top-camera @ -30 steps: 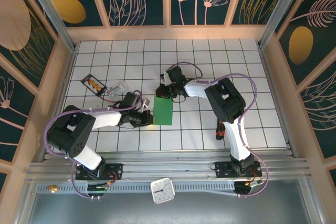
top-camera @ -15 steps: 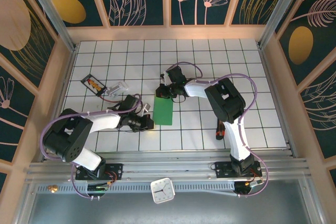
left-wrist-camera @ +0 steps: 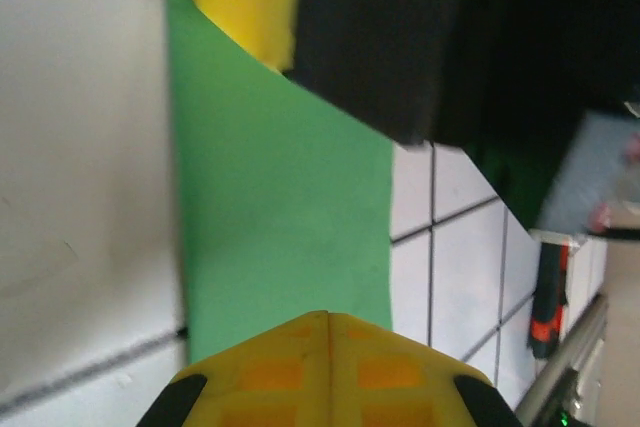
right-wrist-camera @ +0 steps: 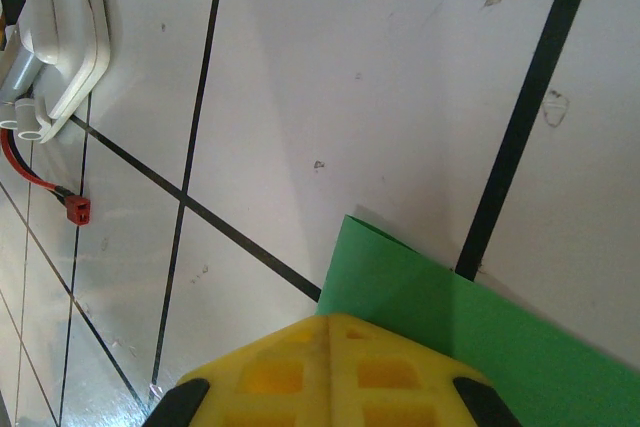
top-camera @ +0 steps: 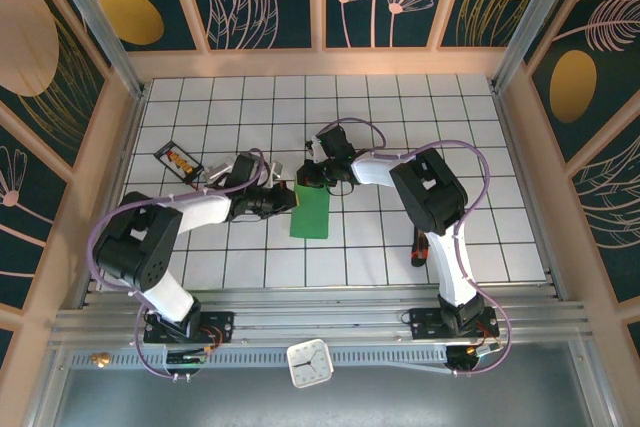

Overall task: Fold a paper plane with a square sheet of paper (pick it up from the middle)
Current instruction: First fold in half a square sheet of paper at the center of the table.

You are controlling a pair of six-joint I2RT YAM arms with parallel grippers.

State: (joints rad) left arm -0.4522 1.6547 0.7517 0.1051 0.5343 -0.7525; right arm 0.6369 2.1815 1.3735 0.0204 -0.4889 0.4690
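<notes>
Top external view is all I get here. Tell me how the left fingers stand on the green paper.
Observer: In the left wrist view the left gripper is shut. Its two yellow tips meet with no gap, over one edge of the green paper.
Operator: Now report the right one.
Observer: The right wrist view shows the right gripper shut as well, its tips sitting at a corner of the paper.
Operator: Check for paper between either pair of tips.
Observer: None is visible in either seam. The sheet passes beneath the tips in both wrist views.
</notes>
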